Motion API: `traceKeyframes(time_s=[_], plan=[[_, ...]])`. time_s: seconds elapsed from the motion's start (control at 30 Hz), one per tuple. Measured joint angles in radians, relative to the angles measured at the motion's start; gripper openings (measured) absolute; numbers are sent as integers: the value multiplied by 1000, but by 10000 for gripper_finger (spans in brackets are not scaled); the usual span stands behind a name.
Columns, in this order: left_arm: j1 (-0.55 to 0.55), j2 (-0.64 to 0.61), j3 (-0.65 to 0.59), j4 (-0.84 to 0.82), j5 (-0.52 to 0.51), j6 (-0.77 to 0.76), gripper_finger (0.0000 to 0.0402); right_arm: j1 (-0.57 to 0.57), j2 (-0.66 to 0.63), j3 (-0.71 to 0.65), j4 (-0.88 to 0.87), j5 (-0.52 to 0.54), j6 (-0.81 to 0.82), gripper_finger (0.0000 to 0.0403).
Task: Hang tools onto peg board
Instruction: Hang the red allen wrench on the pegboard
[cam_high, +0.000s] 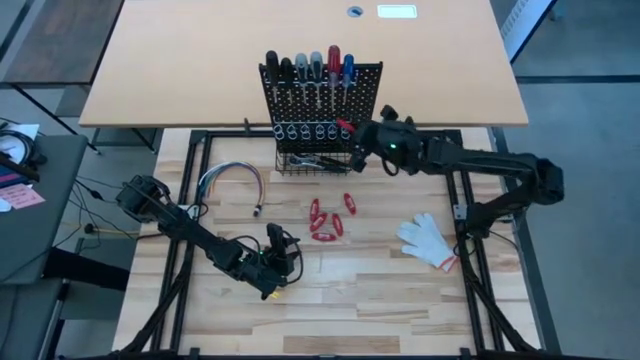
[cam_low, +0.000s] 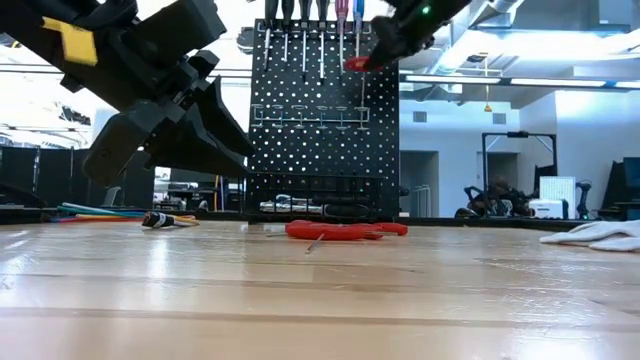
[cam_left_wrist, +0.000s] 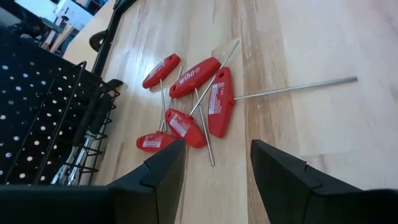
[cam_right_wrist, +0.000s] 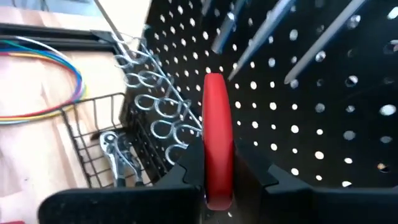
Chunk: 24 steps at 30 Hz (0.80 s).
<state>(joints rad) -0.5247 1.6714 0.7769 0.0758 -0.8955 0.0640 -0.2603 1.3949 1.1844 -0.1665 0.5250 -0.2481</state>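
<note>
My right hand (cam_high: 352, 133) pinched a red tool (cam_right_wrist: 217, 140) beside the board (cam_high: 320, 88) rings (cam_right_wrist: 163, 106) to hang it, while my left hand (cam_left_wrist: 211, 171) waited spread.

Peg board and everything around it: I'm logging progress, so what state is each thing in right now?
Peg board: upright, screwdrivers hung along its top.
Screwdrivers: hanging in a row.
Wire basket: holds metal tools.
Right gripper: shut on a red-handled tool, at the ring holders.
Left gripper: open, empty, above the table.
Red-handled tools: lying loose on the table.
Wires: lying on the table.
White glove: lying flat.
</note>
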Motion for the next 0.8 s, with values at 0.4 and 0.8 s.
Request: traceKeyframes(time_s=[0.4, 0.8], plan=[[0, 0, 0, -9, 0, -9, 178, -84, 145, 205, -295, -81, 168, 52], [-1, 0, 0, -13, 0, -27, 178, -96, 129, 216, -370, -83, 227, 144]])
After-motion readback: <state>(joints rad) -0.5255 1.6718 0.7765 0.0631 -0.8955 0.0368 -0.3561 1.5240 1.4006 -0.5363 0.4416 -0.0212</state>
